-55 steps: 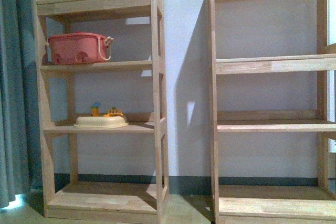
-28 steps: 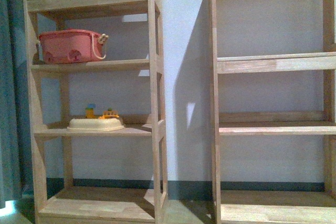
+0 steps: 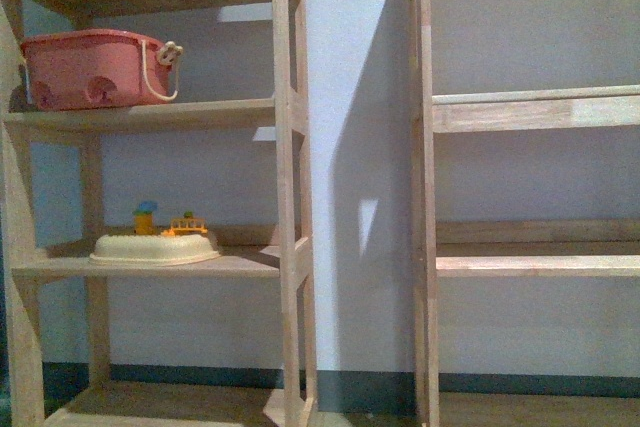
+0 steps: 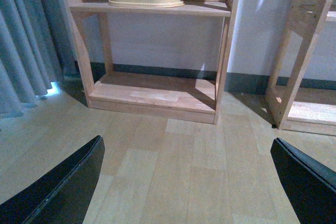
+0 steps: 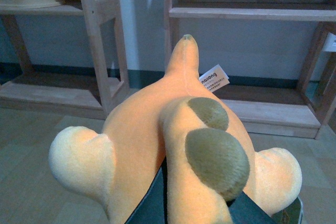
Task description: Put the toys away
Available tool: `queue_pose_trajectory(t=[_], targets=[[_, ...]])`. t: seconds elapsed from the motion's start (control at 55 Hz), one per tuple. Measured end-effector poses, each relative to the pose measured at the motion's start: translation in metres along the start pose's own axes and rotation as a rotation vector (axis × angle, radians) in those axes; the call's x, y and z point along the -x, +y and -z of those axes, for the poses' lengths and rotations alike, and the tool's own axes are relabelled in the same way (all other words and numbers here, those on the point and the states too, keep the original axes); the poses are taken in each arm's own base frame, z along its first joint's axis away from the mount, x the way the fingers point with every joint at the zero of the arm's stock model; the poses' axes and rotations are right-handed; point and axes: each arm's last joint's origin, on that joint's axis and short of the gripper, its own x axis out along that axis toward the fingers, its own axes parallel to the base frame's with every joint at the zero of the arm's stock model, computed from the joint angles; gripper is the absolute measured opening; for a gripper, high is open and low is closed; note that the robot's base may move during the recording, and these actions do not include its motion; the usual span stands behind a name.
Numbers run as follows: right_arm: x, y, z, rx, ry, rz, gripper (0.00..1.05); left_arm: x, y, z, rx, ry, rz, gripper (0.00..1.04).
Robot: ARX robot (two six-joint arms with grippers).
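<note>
Pink basket (image 3: 85, 72) sits on the wooden shelf unit (image 3: 290, 147), upper board. My left gripper (image 4: 186, 142) hangs spread wide and empty, low before that unit. Right gripper (image 5: 207, 208) is clamped on the orange plush toy (image 5: 142, 129), facing the unit. Carrying step, I'd say; next, lift toward the basket.

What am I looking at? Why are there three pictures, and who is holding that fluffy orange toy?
It is a robot with two arms. Each arm ends in a gripper, a bit like a pinching hand. One picture comes from a camera on its body. It sees wooden shelves, a pink basket and a cream tray with little toys. The other two pictures come from cameras on its wrists. The left gripper is open and empty above the floor, and its black fingers show at the sides. The right gripper pinches the orange plush, so that toy fills its picture.
</note>
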Motion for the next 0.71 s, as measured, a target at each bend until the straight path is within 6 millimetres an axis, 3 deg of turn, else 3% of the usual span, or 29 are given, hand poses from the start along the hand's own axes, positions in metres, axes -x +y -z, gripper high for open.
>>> queue_pose_trajectory(t=[0.709], targets=[[0.0000,0.0000,0.0000,0.000,0.000,0.000,0.07,0.0000,0.0000,0.0000,0.000,0.000,0.000,0.98]])
